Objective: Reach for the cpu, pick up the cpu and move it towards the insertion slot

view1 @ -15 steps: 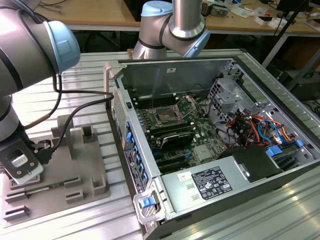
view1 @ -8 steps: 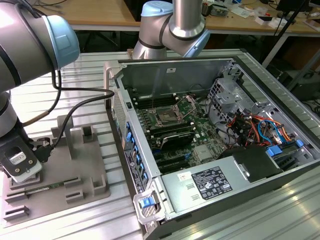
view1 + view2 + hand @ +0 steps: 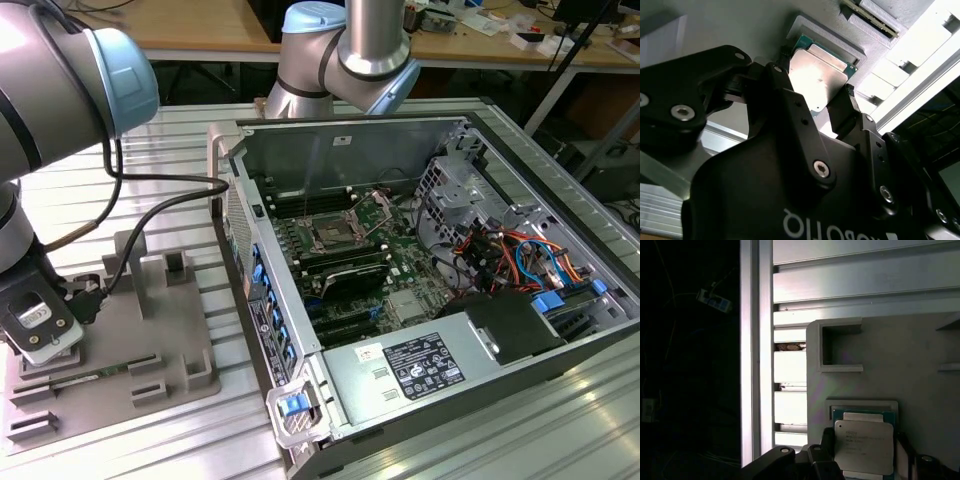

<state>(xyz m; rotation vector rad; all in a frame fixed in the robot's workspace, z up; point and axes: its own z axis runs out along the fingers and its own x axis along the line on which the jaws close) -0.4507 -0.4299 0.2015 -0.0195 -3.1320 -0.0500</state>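
**Jaws straddle the cpu in its grey holder**

At the exterior view's left, the gripper [image 3: 45, 345] sits low over a matte grey moulded plate [image 3: 170, 330] on the ribbed aluminium worktop [image 3: 150, 165]. In both wrist views its black jaws stand apart, one close beside each edge of the cpu [image 3: 865, 446]. The cpu is a flat square with a dull silvery lid and teal rim, lying in the plate's shallow pocket. Further right, inside the open steel computer case [image 3: 350, 150], the shiny-framed, dark-centred insertion slot [image 3: 330, 236] lies well apart from it.
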